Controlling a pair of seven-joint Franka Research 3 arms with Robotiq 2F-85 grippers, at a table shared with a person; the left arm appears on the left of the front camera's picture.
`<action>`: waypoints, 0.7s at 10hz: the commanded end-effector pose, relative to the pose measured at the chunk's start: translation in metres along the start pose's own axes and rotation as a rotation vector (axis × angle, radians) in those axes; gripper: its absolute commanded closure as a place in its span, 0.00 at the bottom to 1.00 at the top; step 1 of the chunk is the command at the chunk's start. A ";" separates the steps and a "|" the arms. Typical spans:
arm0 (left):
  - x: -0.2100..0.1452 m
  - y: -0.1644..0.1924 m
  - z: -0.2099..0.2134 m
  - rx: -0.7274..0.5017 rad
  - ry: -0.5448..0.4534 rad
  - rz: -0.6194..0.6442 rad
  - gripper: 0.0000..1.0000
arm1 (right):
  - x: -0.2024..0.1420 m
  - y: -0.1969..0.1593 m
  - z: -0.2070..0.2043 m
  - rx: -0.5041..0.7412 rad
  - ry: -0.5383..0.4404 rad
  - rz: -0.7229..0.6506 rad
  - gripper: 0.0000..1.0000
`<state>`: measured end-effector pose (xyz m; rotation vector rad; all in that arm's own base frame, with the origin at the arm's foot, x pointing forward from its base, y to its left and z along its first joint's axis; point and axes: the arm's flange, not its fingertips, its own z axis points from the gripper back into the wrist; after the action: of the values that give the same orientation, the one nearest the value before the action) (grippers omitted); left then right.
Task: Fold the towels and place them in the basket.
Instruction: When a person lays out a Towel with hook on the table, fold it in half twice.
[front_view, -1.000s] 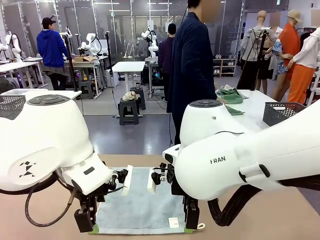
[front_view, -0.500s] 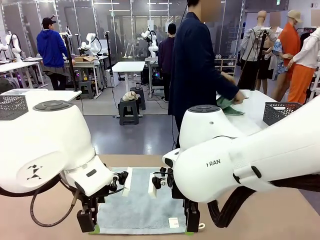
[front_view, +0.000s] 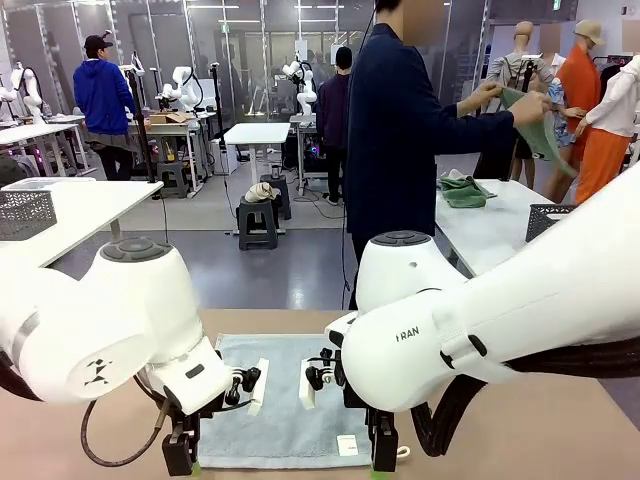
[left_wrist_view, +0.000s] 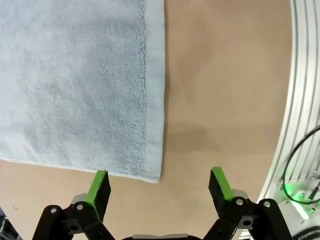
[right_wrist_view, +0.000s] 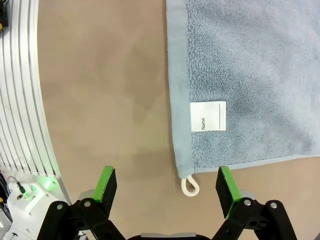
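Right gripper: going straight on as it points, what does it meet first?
Probably the corner of the pale blue towel, by its white loop, flat on the table. The open right gripper straddles that corner, so one finger might land on bare table instead; depth is unclear.

The left arm comes in from the left and the right arm from the right, elbows bulking close together in the middle. Both wrists are bent so the grippers point straight down, side by side. The left gripper has its jaws spread wide and holds nothing. The right gripper is equally wide and empty.
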<state>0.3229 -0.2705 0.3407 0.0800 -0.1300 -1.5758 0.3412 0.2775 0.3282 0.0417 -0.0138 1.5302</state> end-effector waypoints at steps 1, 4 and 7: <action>-0.007 -0.010 -0.017 0.036 0.021 -0.008 0.00 | 0.005 -0.007 -0.007 -0.005 0.008 -0.008 0.00; -0.015 -0.005 -0.036 0.051 0.038 -0.009 0.00 | 0.001 -0.014 -0.017 -0.004 0.006 -0.008 0.00; -0.021 -0.001 -0.048 0.024 0.034 0.010 0.00 | -0.003 -0.020 -0.025 0.011 0.004 -0.016 0.00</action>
<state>0.3401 -0.2597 0.3039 0.1078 -0.0978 -1.5706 0.3546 0.2705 0.3056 0.0510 0.0092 1.4998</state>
